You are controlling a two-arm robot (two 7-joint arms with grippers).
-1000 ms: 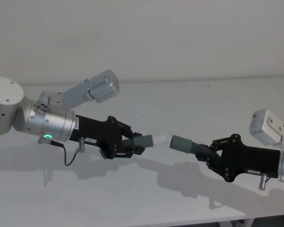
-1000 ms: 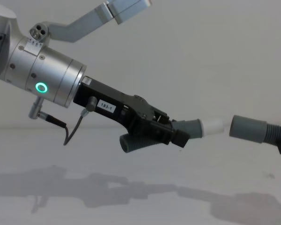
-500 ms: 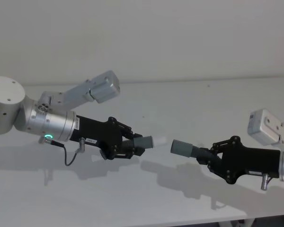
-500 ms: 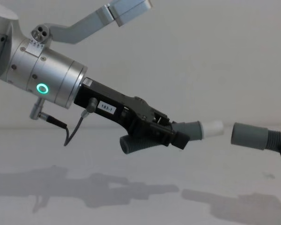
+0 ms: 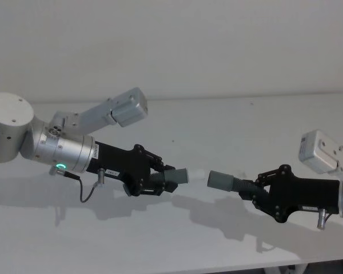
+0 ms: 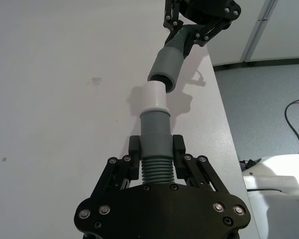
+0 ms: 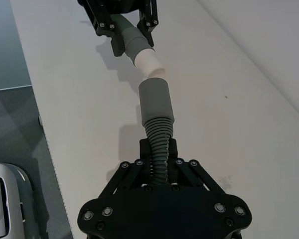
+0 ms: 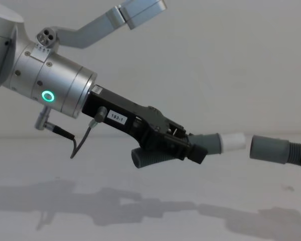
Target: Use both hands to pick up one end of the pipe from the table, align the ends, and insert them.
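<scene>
The only writing I can read is the small white label [image 8: 116, 117] on the side of my left gripper [image 8: 193, 148], which says "183-1"; just behind it a green ring light [image 8: 49, 96] glows on the silver wrist [image 8: 55, 88]. That gripper's fingers [image 6: 134, 148] are pinched on the smooth grey cuff of the white-tipped hose piece [image 8: 210, 143], and they hold it up off the table [image 5: 246, 125] with its white tip [image 6: 153, 97] pointing toward my right side. My right gripper [image 7: 157, 149] reaches in from the right, its fingers [image 7: 175, 149] clamped on the ribs of the plain hose piece [image 7: 156, 104], also in the air above the table. The open sleeve [image 8: 268, 149] of that piece faces the white tip. From the left wrist camera the two ends look close to lined up, with the tip just short of the sleeve's mouth. From the chest camera a small gap shows between them, so they are not touching.
</scene>
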